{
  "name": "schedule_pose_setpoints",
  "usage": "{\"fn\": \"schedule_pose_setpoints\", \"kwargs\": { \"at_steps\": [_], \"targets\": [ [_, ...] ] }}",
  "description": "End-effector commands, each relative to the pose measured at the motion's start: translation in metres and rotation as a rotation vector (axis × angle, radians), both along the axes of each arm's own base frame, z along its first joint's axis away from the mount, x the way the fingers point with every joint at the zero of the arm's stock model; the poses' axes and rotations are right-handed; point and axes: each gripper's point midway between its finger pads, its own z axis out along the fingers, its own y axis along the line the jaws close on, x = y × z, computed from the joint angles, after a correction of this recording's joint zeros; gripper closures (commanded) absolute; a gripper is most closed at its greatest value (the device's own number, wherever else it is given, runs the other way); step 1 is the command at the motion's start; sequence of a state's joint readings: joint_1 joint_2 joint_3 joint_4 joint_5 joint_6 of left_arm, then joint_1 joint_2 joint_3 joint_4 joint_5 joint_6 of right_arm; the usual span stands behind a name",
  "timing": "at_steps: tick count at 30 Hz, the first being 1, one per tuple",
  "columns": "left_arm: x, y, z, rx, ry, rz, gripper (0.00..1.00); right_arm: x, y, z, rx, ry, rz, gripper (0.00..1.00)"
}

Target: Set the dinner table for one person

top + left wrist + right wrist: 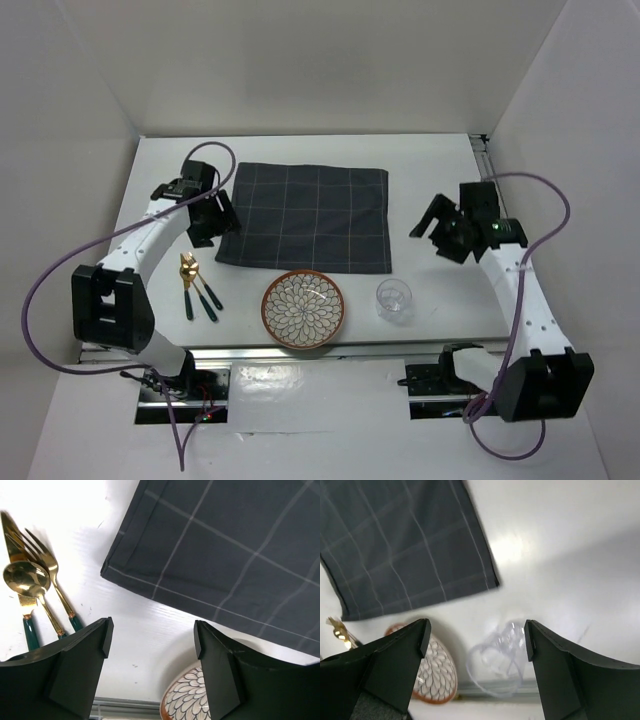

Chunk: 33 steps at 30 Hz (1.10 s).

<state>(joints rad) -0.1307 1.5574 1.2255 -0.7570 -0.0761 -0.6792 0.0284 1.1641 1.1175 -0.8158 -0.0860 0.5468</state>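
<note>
The large flat white dinner table (430, 165) is seen under everything. A dark grey checked cloth (305, 215) is spread flat in the middle of it, so that part looks done. A round dish with a white flower pattern and a brown rim (303, 309), a clear glass cup (394, 299) and a gold fork, knife and spoon with green handles (196, 285) are lined up near the front edge, off the cloth. They are judged not yet set in place. The left gripper (152, 632) and the right gripper (476, 634) are held wide open, and nothing is held in either.
</note>
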Motion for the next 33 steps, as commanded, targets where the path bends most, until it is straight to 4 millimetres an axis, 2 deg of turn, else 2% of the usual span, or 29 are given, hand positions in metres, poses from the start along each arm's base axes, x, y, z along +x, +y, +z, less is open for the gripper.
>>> {"fn": "schedule_pose_setpoints", "kwargs": {
  "at_steps": [1, 3, 7, 9, 11, 14, 18, 20, 21, 22, 24, 27, 28, 30, 31, 33],
  "targets": [
    [0.004, -0.002, 0.036, 0.016, -0.088, -0.041, 0.18, -0.054, 0.015, -0.032, 0.150, 0.163, -0.104, 0.12],
    [0.004, -0.010, 0.049, -0.005, -0.126, -0.072, 0.18, -0.070, 0.020, -0.047, 0.187, 0.198, -0.135, 0.15],
    [-0.003, -0.022, 0.055, -0.033, -0.133, -0.129, 0.18, -0.095, 0.024, -0.061, 0.205, 0.247, -0.146, 0.18],
    [-0.012, -0.032, 0.047, -0.045, -0.114, -0.160, 0.18, -0.103, 0.023, -0.074, 0.200, 0.285, -0.150, 0.21],
    [-0.018, -0.037, 0.047, -0.058, -0.124, -0.180, 0.18, -0.109, 0.030, -0.079, 0.213, 0.298, -0.114, 0.24],
    [-0.024, -0.045, 0.037, -0.067, -0.104, -0.207, 0.19, -0.114, 0.039, -0.091, 0.223, 0.312, -0.069, 0.28],
    [-0.026, -0.046, 0.031, -0.054, -0.087, -0.211, 0.19, -0.116, 0.047, -0.105, 0.215, 0.334, -0.048, 0.31],
    [-0.022, -0.040, 0.031, -0.021, -0.102, -0.194, 0.19, -0.121, 0.050, -0.110, 0.203, 0.348, -0.037, 0.34],
    [-0.020, -0.036, 0.025, 0.004, -0.089, -0.182, 0.21, -0.121, 0.050, -0.114, 0.197, 0.358, -0.042, 0.40],
    [-0.010, -0.031, 0.027, 0.036, -0.098, -0.155, 0.22, -0.120, 0.048, -0.115, 0.183, 0.354, -0.051, 0.43],
    [-0.006, -0.027, 0.025, 0.051, -0.064, -0.143, 0.24, -0.124, 0.049, -0.120, 0.166, 0.373, -0.044, 0.50],
    [0.008, -0.031, 0.026, 0.053, -0.054, -0.143, 0.26, -0.123, 0.049, -0.123, 0.144, 0.370, -0.048, 0.66],
    [0.012, -0.032, 0.029, 0.050, -0.072, -0.143, 0.26, -0.119, 0.047, -0.121, 0.139, 0.359, -0.063, 0.78],
    [0.013, -0.032, 0.018, 0.056, -0.038, -0.144, 0.26, -0.117, 0.043, -0.113, 0.099, 0.346, -0.077, 0.93],
    [0.015, -0.032, 0.021, 0.054, -0.048, -0.144, 0.26, -0.114, 0.040, -0.108, 0.085, 0.336, -0.098, 0.99],
    [0.014, -0.029, 0.016, 0.058, -0.027, -0.135, 0.26, -0.099, 0.038, -0.081, 0.044, 0.256, -0.101, 1.00]
  ]
}}
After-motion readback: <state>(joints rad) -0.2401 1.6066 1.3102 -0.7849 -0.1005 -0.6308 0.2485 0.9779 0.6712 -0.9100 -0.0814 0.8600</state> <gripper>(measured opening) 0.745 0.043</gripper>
